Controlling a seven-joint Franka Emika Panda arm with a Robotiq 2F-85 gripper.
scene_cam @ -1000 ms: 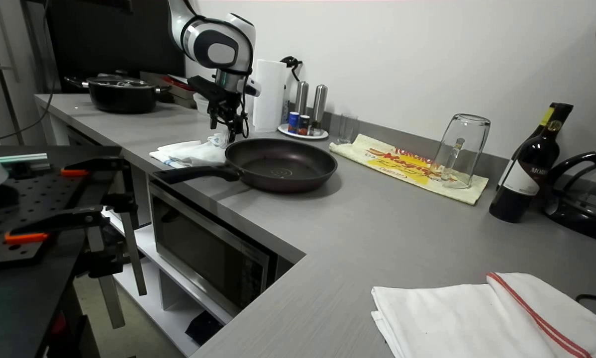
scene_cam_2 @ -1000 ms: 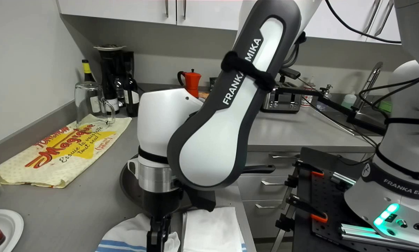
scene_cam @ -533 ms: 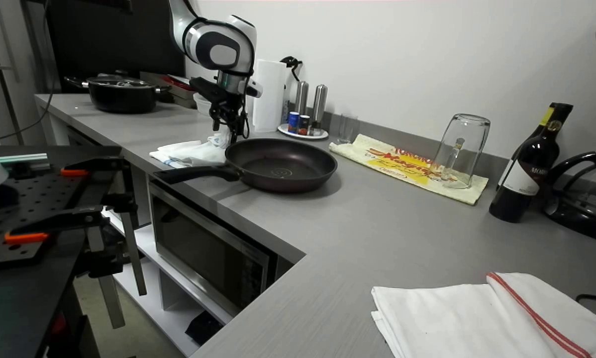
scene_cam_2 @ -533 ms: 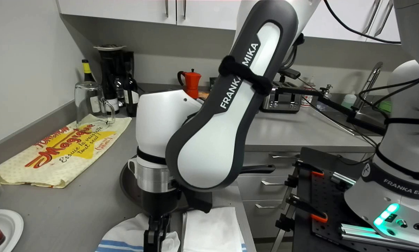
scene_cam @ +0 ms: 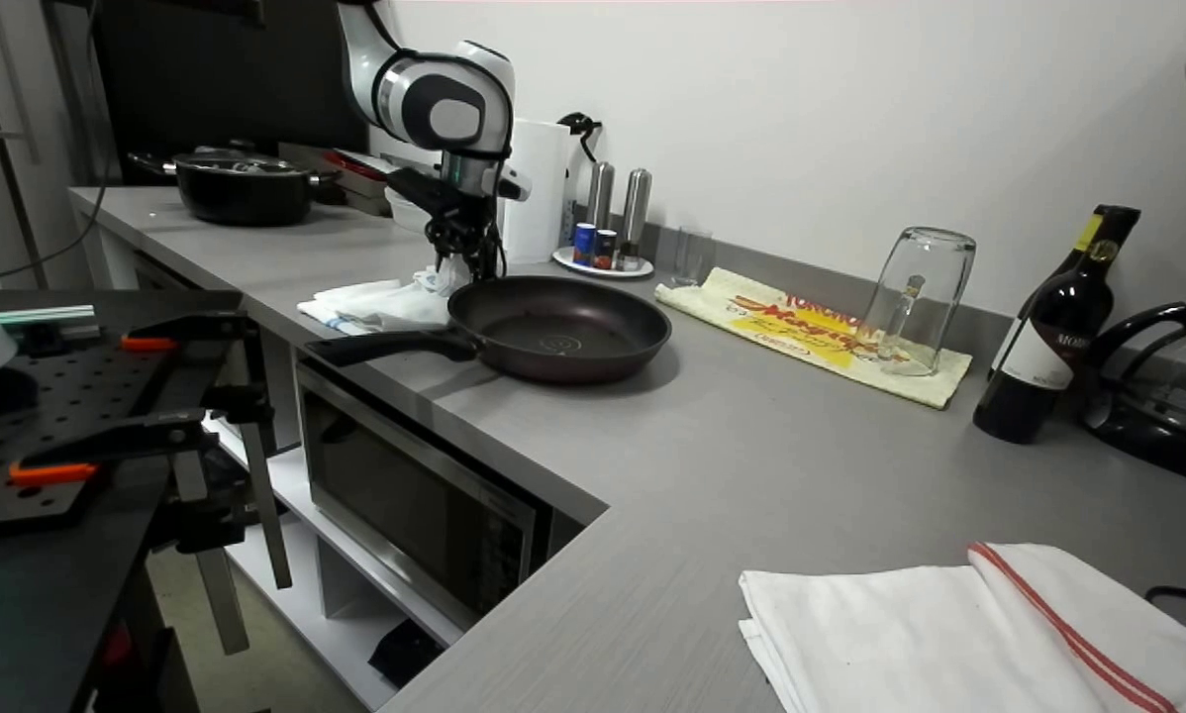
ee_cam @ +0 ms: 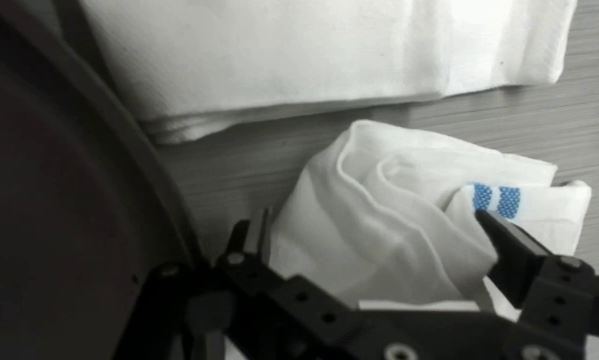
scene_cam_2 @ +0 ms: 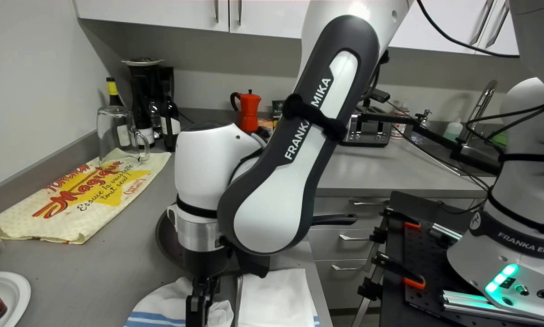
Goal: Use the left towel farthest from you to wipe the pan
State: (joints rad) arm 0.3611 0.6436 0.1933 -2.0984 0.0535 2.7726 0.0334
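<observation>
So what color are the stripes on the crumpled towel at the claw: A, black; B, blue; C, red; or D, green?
B: in the wrist view, two short blue stripes show on the crumpled towel, right by one tip of the open claw.

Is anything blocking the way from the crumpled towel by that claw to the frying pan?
Nothing visible but the open gripper itself: in the wrist view, one finger shows between the crumpled towel and the frying pan.
</observation>
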